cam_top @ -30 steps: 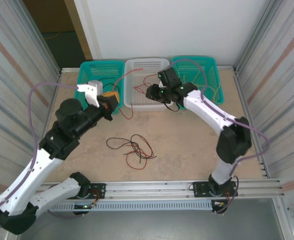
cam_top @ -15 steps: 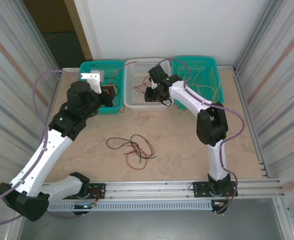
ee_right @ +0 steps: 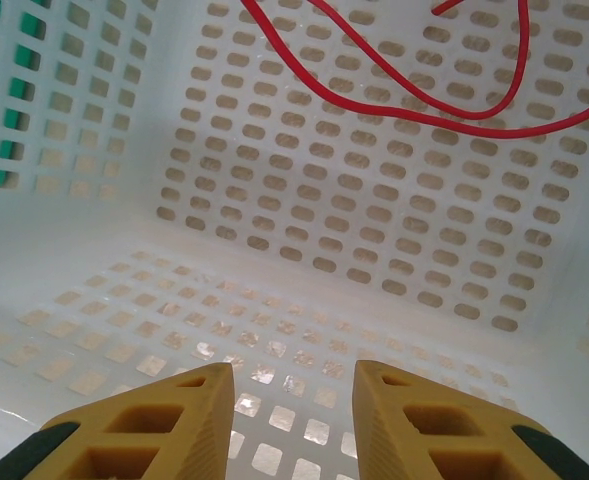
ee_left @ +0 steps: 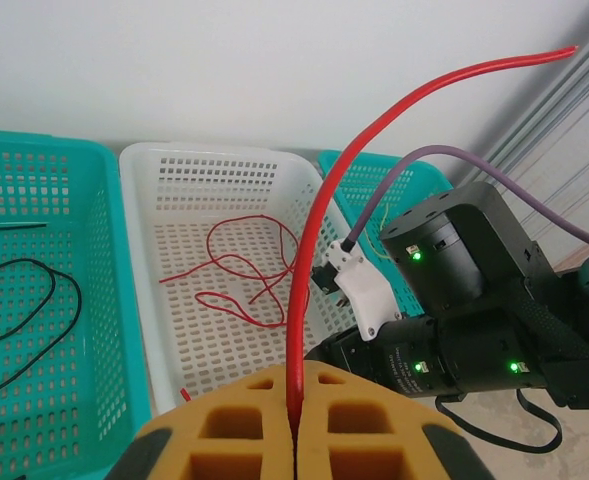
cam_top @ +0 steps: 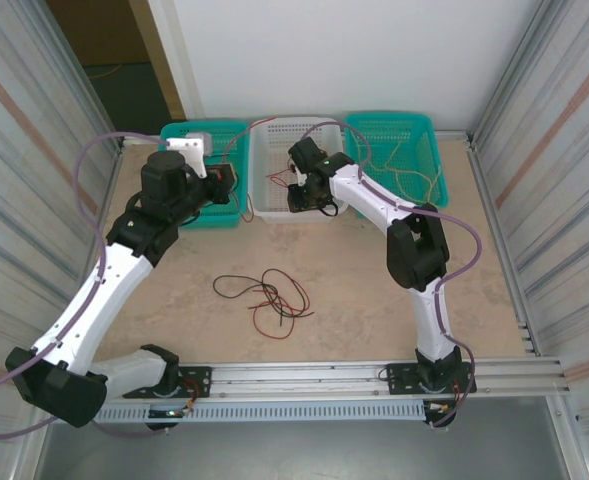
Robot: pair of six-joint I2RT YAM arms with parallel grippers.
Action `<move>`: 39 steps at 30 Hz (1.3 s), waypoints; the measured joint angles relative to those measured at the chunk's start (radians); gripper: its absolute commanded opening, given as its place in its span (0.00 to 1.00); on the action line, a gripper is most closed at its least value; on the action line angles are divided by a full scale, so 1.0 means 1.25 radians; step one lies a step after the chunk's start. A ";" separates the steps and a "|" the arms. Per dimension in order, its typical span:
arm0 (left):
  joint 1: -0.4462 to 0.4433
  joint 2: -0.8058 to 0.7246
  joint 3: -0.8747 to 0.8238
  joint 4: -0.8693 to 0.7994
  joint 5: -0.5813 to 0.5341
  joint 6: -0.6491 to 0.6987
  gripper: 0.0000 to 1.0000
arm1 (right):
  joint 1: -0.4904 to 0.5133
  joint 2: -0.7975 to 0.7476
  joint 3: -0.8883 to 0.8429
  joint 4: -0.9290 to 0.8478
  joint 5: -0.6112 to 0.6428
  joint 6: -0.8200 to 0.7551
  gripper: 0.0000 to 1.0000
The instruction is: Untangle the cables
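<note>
Top view: a tangle (cam_top: 266, 295) of red and black cables lies mid-worktop (cam_top: 374, 290), well apart from both arms. The left claw (cam_top: 223, 181) hangs at the left teal basket (cam_top: 189, 135), the right claw (cam_top: 309, 197) over the white basket (cam_top: 279, 140). Some yellow cables (cam_top: 424, 180) sit in the right teal basket (cam_top: 399, 125).

Left wrist: the left claw is pinched shut on a red cable (ee_left: 309, 280) that arcs up and right. There are red loops (ee_left: 239, 275) in the white basket and a black cable (ee_left: 44, 300) in the left teal basket.

Right wrist: the right claw is partly open with nothing between its fingers, looking down into the white basket, red loops just ahead.
</note>
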 measured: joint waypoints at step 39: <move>0.004 0.535 0.409 0.049 0.120 -0.158 0.67 | 0.156 -0.853 -0.582 -0.114 0.281 0.327 0.43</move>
